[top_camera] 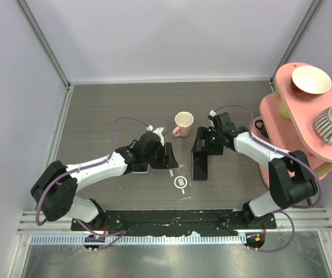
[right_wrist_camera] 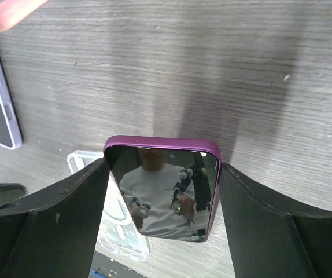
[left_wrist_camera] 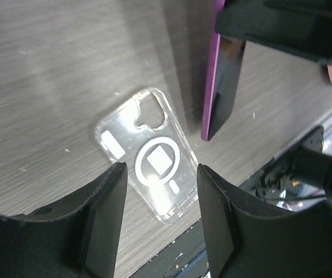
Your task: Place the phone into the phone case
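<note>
1. Right wrist view: fingers (right_wrist_camera: 67, 214) of the right gripper (right_wrist_camera: 163, 166) are clamping the phone (right_wrist_camera: 163, 191) across its width, dark screen facing the camera.
2. Fingers (left_wrist_camera: 105, 214) of the left gripper (left_wrist_camera: 160, 174) are standing parted, grasping nothing, and hovering above the phone case (left_wrist_camera: 148, 156).
3. This clear case is lying flat on the table (left_wrist_camera: 50, 75). The phone is hanging tilted just beside it; whether its lower end is touching the table cannot be told.
4. Judged step: the phone is being brought to the case; insertion is not yet done.
5. The next move is calling for the left gripper reaching over and taking hold of the phone, the right gripper then letting go.
6. A pink mug (top_camera: 183, 123) is standing apart.
</note>
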